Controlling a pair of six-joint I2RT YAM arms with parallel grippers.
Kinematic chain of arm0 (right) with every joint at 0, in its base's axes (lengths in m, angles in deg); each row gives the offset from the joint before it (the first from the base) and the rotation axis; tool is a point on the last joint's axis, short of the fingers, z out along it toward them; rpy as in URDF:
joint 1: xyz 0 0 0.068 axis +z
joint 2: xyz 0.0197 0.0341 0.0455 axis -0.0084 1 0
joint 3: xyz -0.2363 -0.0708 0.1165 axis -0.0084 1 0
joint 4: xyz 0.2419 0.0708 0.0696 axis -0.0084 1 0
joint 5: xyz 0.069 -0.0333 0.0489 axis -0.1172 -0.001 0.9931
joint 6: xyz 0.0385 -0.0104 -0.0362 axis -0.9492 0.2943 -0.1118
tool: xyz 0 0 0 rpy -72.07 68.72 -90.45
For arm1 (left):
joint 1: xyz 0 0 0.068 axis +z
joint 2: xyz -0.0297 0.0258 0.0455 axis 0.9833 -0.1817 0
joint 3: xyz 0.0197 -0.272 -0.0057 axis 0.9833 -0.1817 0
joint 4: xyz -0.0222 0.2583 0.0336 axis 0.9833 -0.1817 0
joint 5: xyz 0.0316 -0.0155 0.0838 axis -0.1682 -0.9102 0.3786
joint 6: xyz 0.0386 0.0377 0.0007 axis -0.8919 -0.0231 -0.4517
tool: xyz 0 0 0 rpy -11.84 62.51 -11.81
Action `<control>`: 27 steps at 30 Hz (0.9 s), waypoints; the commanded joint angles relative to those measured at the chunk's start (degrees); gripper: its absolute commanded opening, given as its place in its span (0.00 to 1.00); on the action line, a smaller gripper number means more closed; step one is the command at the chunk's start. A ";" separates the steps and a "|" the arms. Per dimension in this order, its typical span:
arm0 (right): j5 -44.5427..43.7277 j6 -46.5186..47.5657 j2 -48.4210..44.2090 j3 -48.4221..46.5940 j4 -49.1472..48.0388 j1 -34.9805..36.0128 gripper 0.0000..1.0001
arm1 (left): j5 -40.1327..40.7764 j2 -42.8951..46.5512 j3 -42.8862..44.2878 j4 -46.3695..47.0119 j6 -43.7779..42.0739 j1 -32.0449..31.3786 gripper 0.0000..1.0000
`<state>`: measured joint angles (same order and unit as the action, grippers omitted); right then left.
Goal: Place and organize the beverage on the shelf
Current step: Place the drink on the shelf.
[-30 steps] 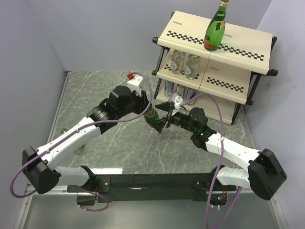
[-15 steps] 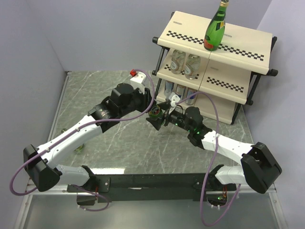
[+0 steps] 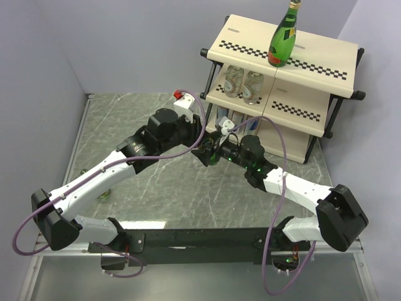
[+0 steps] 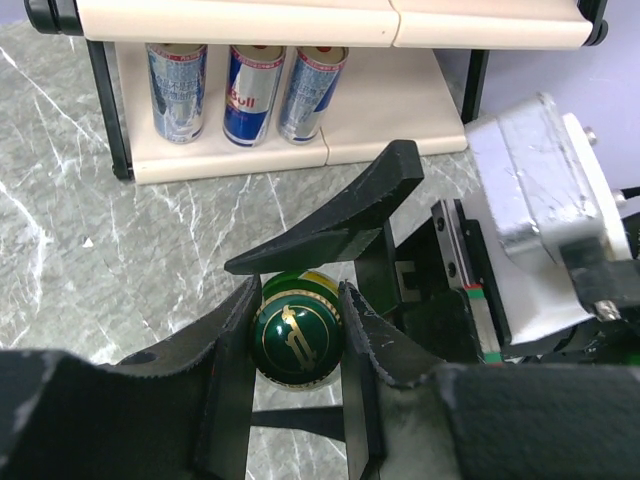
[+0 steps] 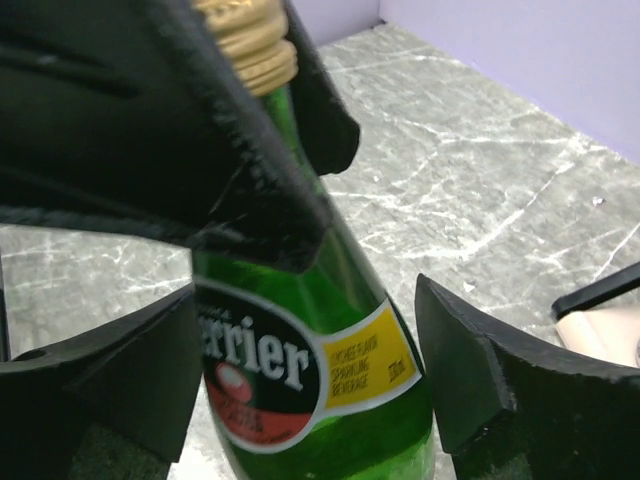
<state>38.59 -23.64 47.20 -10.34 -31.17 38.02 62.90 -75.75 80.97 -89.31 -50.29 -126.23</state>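
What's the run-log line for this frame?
left gripper: shut on green bottle neck | right gripper: open, flanking its body | phase: likely handover

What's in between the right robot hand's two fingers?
The green Perrier bottle, in the right wrist view. The left gripper pinches its neck.

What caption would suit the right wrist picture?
Left hand grips a green bottle by the neck; the right hand straddles its label.

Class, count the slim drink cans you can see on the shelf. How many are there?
3, upright side by side on the shelf's bottom board: left can, middle can, right can. Others may be hidden from view.
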 commanded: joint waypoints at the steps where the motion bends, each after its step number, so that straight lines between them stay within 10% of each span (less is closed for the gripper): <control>1: -0.78 -0.24 0.62 -2.98 1.03 0.43 0.84 | 0.53 1.92 5.12 9.99 1.37 -0.50 0.00; 18: 0.10 0.03 1.76 -4.92 4.19 0.26 0.67 | 1.85 2.28 5.30 9.90 0.58 -0.85 0.00; 25: 4.14 0.73 1.41 -6.32 6.39 0.00 0.00 | 1.67 2.45 5.13 10.26 0.67 -0.85 0.00; 27: 5.20 0.73 0.97 -6.76 7.36 -0.27 0.00 | 1.58 2.80 4.43 11.04 0.93 -0.85 0.00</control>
<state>40.64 -23.18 48.97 -13.92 -24.22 37.93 64.56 -75.75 80.99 -90.84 -50.29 -126.82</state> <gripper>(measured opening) 0.757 0.373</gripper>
